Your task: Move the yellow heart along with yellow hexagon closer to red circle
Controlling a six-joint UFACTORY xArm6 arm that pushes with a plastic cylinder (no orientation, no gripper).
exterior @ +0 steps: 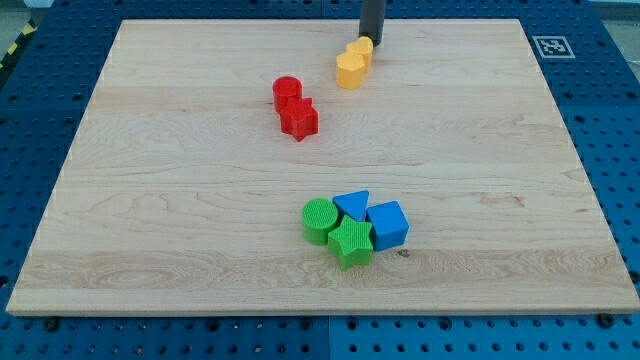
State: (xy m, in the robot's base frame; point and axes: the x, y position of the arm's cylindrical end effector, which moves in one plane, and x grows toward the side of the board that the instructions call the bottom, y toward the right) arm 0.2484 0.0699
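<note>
Wooden board point(150, 200) fills most of the view, lying on a blue pegboard surface point(620, 150); a small black-and-white marker tag point(550, 46) sits at the board's top right corner.

Dark rod comes down from the view's top edge, right of centre. No pincer on this rig, so nothing to spread or pinch; just my tip point(371, 43), touching or just beside the upper right side of the yellow pair.

Task blocks: two yellow pieces touching each other near the view's top, lined up diagonally. The upper right one point(360, 52) is nearest my tip; the lower left one point(350, 71) sits toward the red blocks. Which is heart and which is hexagon is hard to tell at this size. Red circle point(287, 92) is to the lower left of them, apart, w/ a red star point(298, 118) touching its lower right side.

Handling, as a guess: small, rigid, light plastic-looking blocks that slide easily on smooth wood. No grasping possible; contact pt should be the far side of the pair, pushing down and left so both travel together. An off-centre push would prob. spin them or split them apart.

Other items: a cluster near the view's bottom centre, i.e. green circle point(319, 220), green star point(351, 242), blue triangle point(352, 205), blue cube point(388, 225), all close together and well apart from the work area. Nothing lies between the yellow pair and the red circle; only the red star is near enough to get bumped.
</note>
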